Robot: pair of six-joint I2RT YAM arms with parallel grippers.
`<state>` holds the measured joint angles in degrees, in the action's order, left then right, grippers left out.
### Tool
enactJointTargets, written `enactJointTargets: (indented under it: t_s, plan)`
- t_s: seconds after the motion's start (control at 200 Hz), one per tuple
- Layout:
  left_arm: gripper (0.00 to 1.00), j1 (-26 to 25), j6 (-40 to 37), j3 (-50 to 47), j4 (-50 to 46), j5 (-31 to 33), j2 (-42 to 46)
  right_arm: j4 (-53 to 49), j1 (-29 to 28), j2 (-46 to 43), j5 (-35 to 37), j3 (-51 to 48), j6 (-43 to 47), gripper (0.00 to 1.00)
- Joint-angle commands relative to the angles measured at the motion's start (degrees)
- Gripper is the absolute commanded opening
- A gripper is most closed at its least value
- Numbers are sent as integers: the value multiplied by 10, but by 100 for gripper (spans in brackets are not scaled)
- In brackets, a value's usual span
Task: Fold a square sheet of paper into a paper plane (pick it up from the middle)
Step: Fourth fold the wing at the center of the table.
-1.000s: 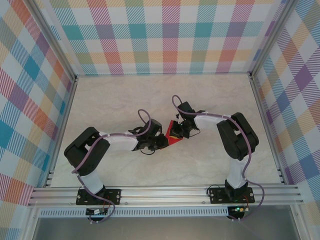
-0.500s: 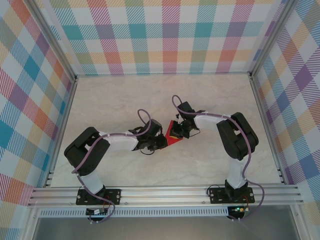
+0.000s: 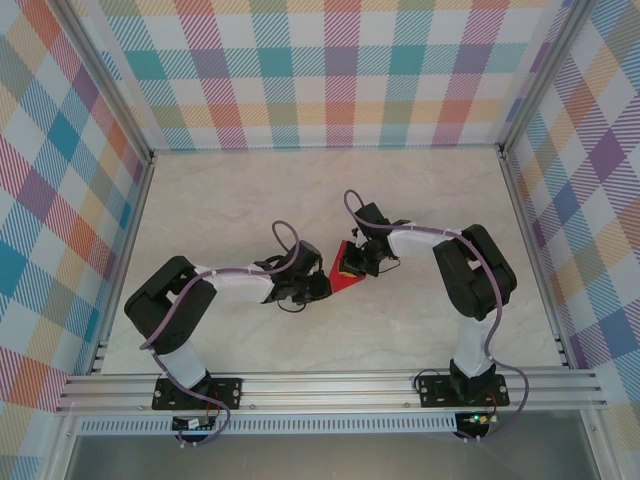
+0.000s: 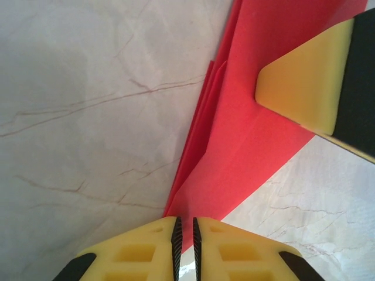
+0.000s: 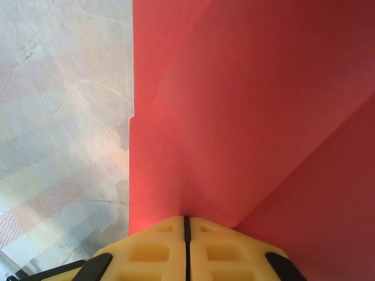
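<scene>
The square sheet of paper [image 3: 343,279] is a folded red pointed shape held between the two grippers at mid-table. My left gripper [image 3: 319,286] sits at its near-left tip. In the left wrist view the red paper [image 4: 252,134] narrows to a corner that runs in between that gripper's [image 4: 186,231] nearly closed jaws. One yellow finger [image 4: 304,82] of the right gripper rests on the paper further up. My right gripper [image 3: 353,265] is shut on the paper's far side. A crease in the red sheet [image 5: 234,105] runs straight into this gripper's [image 5: 187,221] pressed jaws.
The pale marble table [image 3: 250,200] is boxed in by checked walls on three sides. An aluminium rail [image 3: 330,385] with the arm bases runs along the near edge. Both arms bend in toward the middle.
My left gripper has shifted slightly left and toward the near edge, and more of the red triangle shows. The right gripper has stayed put.
</scene>
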<state>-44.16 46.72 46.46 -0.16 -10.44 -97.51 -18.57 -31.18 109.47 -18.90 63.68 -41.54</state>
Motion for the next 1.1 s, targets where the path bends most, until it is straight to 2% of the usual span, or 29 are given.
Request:
enactJointTargets:
  t_s: [0.0,0.205,0.455,0.705,1.095]
  plan:
    - [17,-2,-2,-21,-96,25,17,-38,0,44,63,-12,-6,7]
    - [17,-2,-9,-14,-95,7,43,-40,-1,46,62,-11,-6,7]
    - [16,-3,6,-9,-21,-1,78,-40,0,46,64,-12,-7,7]
    - [12,-5,10,7,23,-1,27,-37,0,46,61,-13,-8,7]
    - [9,-4,9,2,2,19,-14,-19,-1,27,36,-11,-7,7]
